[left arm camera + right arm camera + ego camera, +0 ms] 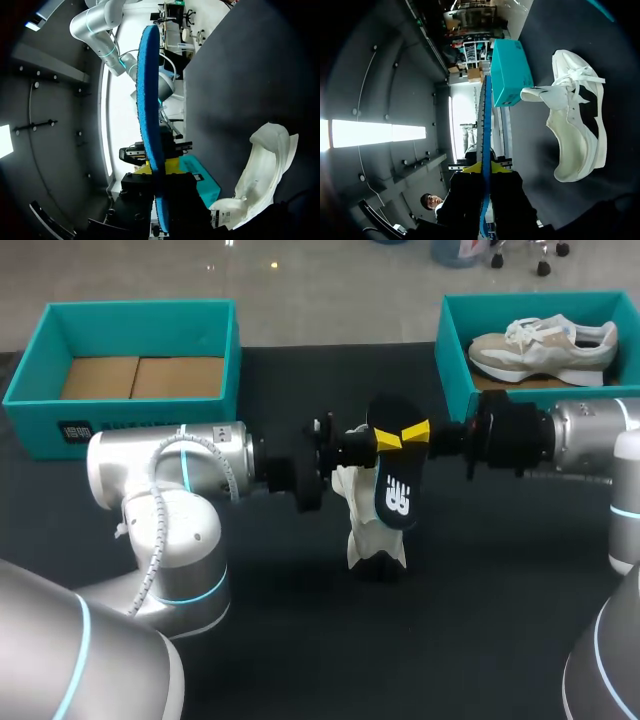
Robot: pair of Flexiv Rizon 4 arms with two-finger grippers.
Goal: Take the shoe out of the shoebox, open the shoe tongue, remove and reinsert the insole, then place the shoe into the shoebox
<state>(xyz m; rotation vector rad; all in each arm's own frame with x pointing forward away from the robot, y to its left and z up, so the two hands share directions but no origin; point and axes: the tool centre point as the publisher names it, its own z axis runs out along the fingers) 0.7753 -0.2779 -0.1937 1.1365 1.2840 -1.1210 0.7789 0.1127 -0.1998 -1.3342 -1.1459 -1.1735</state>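
Observation:
A dark insole [395, 490] with a white logo hangs upright over the middle of the table, and both grippers hold its upper part. My left gripper [385, 440] comes in from the left and my right gripper [415, 432] from the right, yellow tips meeting on it. The left wrist view shows the insole's blue side [148, 100] edge-on between the shut left gripper [160, 170]. It also stands edge-on as the insole [485, 115] inside the shut right gripper [486, 167]. The white shoe [368, 535] lies on the black mat beneath, tongue pulled open [575, 130] [260, 170].
A teal shoebox [140, 308] with a bare cardboard floor stands at the back left, also seen as the teal box [510, 70]. A second teal box [450, 350] at the back right holds another pale shoe [545, 348]. Black mat stretches in front of the shoe.

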